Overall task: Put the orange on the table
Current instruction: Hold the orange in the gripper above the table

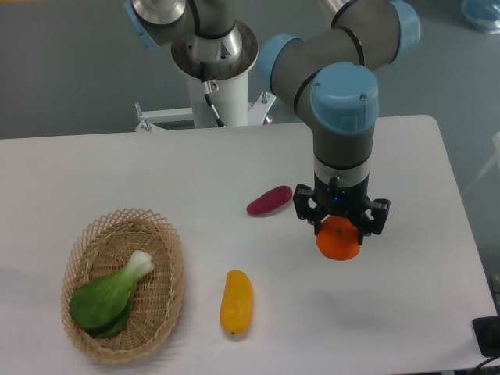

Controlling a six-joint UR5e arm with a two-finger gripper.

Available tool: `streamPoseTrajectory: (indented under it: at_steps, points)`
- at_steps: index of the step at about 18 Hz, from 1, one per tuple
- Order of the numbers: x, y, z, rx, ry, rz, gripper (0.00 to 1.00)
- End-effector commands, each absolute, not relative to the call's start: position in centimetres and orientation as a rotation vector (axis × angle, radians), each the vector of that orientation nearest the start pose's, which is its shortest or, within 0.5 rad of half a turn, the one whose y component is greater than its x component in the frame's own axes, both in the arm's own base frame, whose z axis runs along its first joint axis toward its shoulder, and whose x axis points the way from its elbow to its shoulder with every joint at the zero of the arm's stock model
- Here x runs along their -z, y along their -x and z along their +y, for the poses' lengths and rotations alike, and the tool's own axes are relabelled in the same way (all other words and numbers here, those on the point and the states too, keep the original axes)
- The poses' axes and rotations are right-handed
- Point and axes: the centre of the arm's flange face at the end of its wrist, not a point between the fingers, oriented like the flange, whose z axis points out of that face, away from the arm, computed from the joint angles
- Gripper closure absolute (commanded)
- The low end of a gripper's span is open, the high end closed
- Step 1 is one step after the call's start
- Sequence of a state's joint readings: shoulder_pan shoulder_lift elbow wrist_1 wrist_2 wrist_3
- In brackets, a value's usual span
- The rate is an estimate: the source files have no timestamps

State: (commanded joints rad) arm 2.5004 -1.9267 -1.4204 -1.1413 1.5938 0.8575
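The orange (338,241) is a small round bright-orange fruit, held just under my gripper (341,226) at the right middle of the white table (234,172). The black fingers are shut on its upper part from both sides. A faint shadow lies on the tabletop below and to the right of it, so the fruit seems to hang well above the surface. Its underside does not touch the table.
A purple sweet potato (269,200) lies just left of the gripper. A yellow-orange mango-like fruit (236,301) lies toward the front. A wicker basket (123,283) with a green bok choy (109,295) stands at the front left. The robot base (215,70) stands at the back.
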Motion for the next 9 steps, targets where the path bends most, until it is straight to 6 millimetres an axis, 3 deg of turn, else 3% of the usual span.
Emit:
streamPoseTrajectory:
  at_steps: [6,9]
  points:
    - [-40.6,44.4,49.5,-0.285,3.004,-0.112,0.26]
    - [-39.3,44.6,49.7,-0.276,3.016,-0.111,0.26]
